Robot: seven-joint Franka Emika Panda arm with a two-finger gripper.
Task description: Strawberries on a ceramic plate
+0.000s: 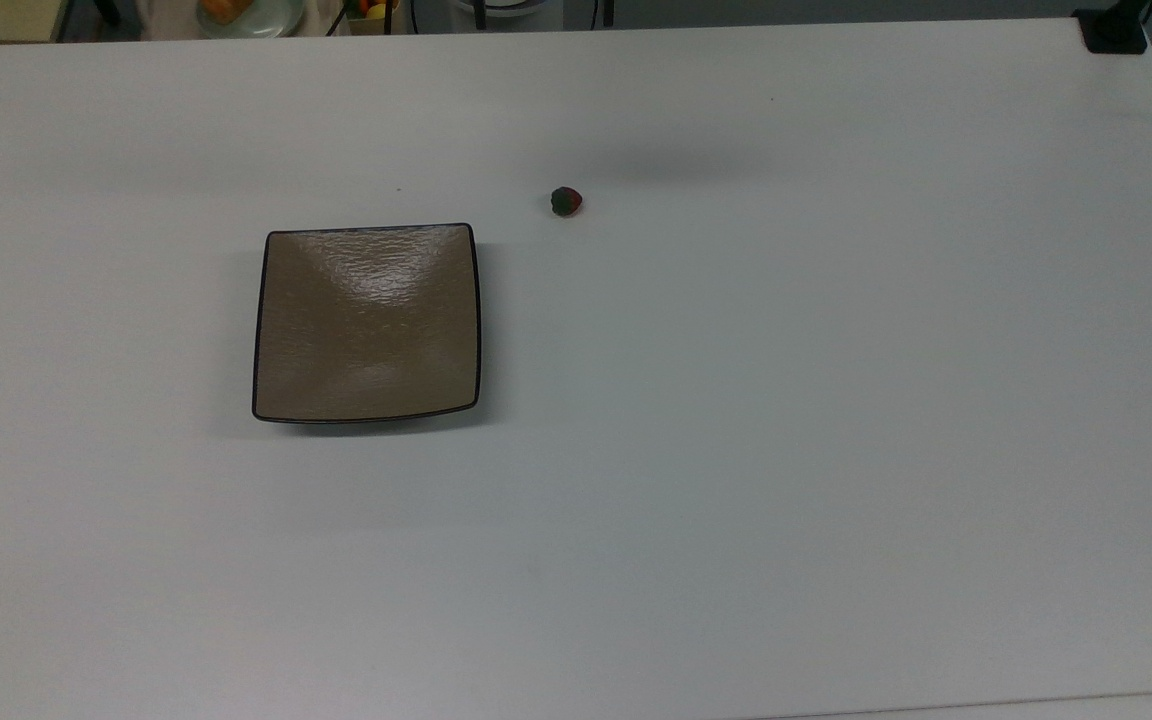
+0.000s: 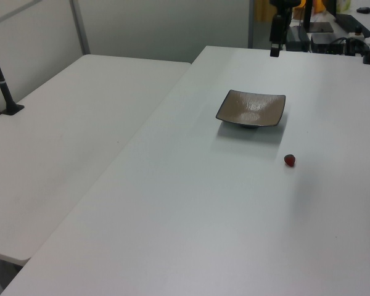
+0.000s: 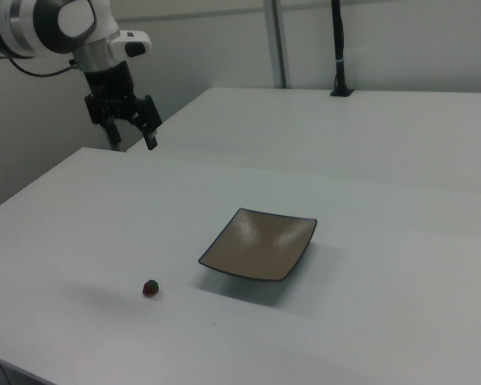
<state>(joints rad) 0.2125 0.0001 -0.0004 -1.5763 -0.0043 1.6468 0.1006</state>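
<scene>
A tiny red strawberry (image 1: 566,201) with a dark green cap lies on the white table, a little up and to the right of the ceramic plate (image 1: 366,322) in the top view. The plate is square, tan-brown with a thin black rim, and nothing lies on it. In the left view the strawberry (image 2: 290,160) sits nearer than the plate (image 2: 251,108) and to its right. In the right view the strawberry (image 3: 151,287) lies left of the plate (image 3: 259,245). My gripper (image 3: 131,135) hangs open high over the table's far left part, well away from both.
The white table (image 1: 736,450) spreads wide around both objects. A round pale dish (image 1: 246,12) with orange food sits beyond the far edge. A black clamp (image 1: 1114,30) grips the top view's upper right corner. A black post (image 2: 275,34) stands behind the plate.
</scene>
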